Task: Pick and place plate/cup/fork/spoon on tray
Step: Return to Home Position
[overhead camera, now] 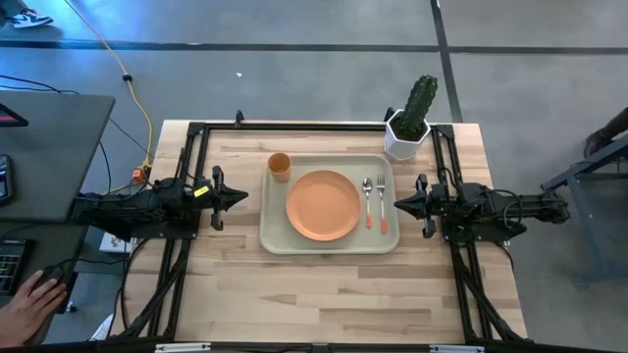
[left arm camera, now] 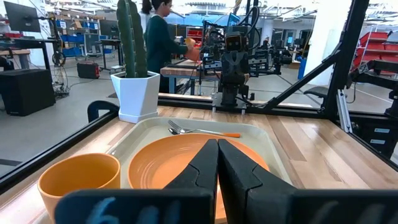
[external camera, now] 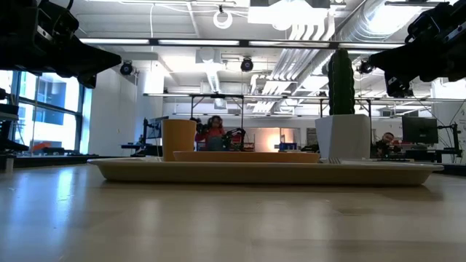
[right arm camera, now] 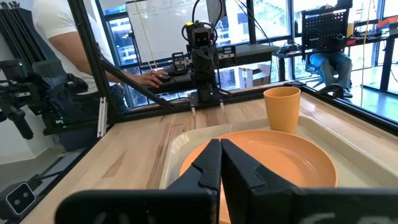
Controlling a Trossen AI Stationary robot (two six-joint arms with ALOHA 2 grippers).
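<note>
Both arms hang over the table in the high view. Left gripper [overhead camera: 240, 197] sits at 9 o'clock of the tray [overhead camera: 278, 235], just off its rim; right gripper [overhead camera: 400, 204] at 3 o'clock, also just off the rim. Tray holds everything: plate [overhead camera: 323, 204] at centre, cup [overhead camera: 280, 166] at its 11 o'clock in the tray's corner, spoon [overhead camera: 368, 201] and fork [overhead camera: 382, 203] side by side at its 3 o'clock. Cactus pot [overhead camera: 406, 135] stands on the table at 1 o'clock of the tray, outside it.

Low view: tray rim [external camera: 262, 172] runs across the table, cup [external camera: 178, 140] upright on it, white pot [external camera: 343, 137] behind. Both arms are raised clear of the table.

Left wrist view: fingers [left arm camera: 205, 168] pressed together, holding nothing. Cup [left arm camera: 79, 180], plate [left arm camera: 161, 163] and cutlery [left arm camera: 199, 131] lie ahead on the tray.

Right wrist view: fingers [right arm camera: 239, 171] clenched, empty. Plate [right arm camera: 292, 155] and cup [right arm camera: 282, 109] ahead.

Judgement: all four pieces look placed; the task appears finished. No pick remains, so the next move calls only for keeping the arms off the tray or parking them.
</note>
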